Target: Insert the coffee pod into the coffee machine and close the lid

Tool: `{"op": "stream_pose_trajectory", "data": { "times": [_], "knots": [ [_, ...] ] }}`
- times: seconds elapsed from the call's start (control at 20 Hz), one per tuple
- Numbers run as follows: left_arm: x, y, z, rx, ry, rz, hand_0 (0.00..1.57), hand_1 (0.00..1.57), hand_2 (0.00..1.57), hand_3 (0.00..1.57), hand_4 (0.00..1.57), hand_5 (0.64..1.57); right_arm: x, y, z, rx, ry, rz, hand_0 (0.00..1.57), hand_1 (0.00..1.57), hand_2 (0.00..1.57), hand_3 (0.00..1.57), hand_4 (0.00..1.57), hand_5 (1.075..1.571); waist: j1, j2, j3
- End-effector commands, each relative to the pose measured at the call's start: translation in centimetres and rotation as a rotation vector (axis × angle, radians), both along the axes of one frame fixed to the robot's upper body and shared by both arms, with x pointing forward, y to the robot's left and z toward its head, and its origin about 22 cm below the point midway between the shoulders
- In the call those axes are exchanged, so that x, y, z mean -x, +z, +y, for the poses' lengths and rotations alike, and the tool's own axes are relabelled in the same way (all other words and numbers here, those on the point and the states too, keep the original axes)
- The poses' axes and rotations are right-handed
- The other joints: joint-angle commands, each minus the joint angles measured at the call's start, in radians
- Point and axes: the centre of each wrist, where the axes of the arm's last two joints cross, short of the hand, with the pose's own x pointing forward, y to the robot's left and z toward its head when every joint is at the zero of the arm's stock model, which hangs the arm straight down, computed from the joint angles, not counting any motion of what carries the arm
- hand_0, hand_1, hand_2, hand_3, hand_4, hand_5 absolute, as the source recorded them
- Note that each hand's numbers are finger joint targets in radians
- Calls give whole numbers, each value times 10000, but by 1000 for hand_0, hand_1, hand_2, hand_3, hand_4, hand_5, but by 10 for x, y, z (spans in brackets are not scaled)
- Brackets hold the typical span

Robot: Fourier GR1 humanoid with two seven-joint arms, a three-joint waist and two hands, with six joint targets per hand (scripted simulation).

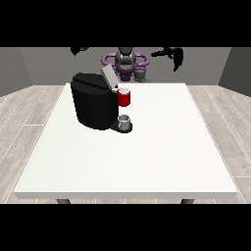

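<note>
Both hands point(78, 49) point(171, 53) hover, finger positions unclear, behind the boxy black coffee machine point(93, 105) on the white table point(147, 162).

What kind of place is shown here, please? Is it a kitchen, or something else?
Probably a bare test room, not a furnished kitchen: a large white table stands on a wood-plank floor between plain grey walls. On it stands only a black coffee machine with its lid raised.

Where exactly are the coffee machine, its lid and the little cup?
coffee machine point(93, 108), front view, on its black body.
lid point(108, 77), front view, middle of the raised grey flap.
cup point(125, 120), front view, on its grey side.
</note>
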Motion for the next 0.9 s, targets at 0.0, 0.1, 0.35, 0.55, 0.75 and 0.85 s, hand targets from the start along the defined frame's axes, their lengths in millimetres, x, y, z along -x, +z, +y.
{"op": "stream_pose_trajectory", "data": {
  "times": [0.0,0.1,0.35,0.55,0.75,0.85],
  "knots": [
    [17,-15,-8,477,-120,-24,0,0,0,0,0,1571,-8,12,8,223,642,-201,0,0,0,0,0,1571,507,114,4],
    [13,-3,-3,860,44,236,0,0,0,0,135,1571,1,-1,11,386,790,215,0,0,0,0,0,1571,570,-100,5],
    [30,-6,-14,1160,-244,-197,0,0,0,0,0,1571,-15,14,18,969,993,-453,0,0,0,0,215,1571,949,420,6],
    [32,3,-16,1365,46,-1047,0,0,0,0,112,1571,-32,30,37,870,1651,-983,0,0,0,0,123,1571,734,1295,3],
    [32,28,-21,1491,-171,-551,0,0,0,0,0,1571,-48,25,12,454,872,-563,0,0,0,0,0,1571,1417,1266,7],
    [46,20,-4,1476,61,-692,0,0,0,0,0,1571,-43,15,15,101,1214,-530,0,0,0,0,0,1571,1194,1528,6]
  ]
}}
